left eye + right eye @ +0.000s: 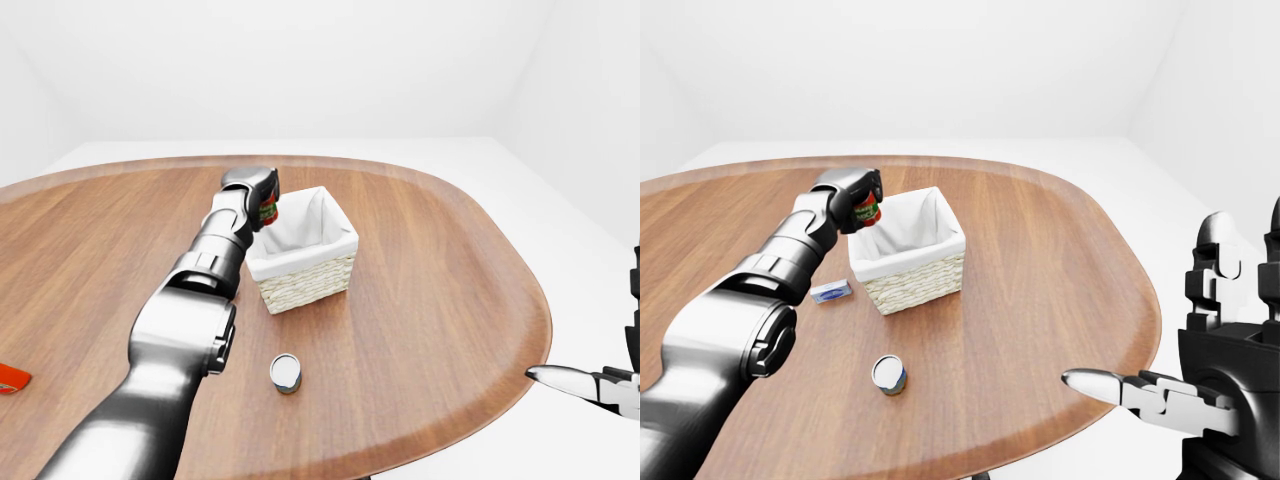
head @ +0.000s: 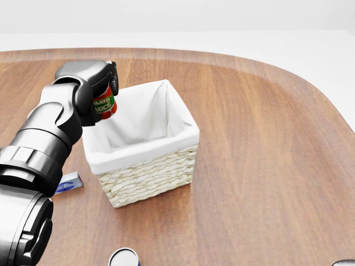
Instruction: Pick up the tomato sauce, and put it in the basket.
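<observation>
My left hand is shut on the tomato sauce, a small red can with a green band and white lettering. It holds the can in the air over the left rim of the basket, a woven wicker box with a white cloth lining, near the middle of the wooden table. The can also shows in the right-eye view. My right hand is open and empty at the far right, beyond the table's edge.
A small silver tin stands on the round wooden table below the basket. A small blue and white packet lies left of the basket. A red object shows at the left edge.
</observation>
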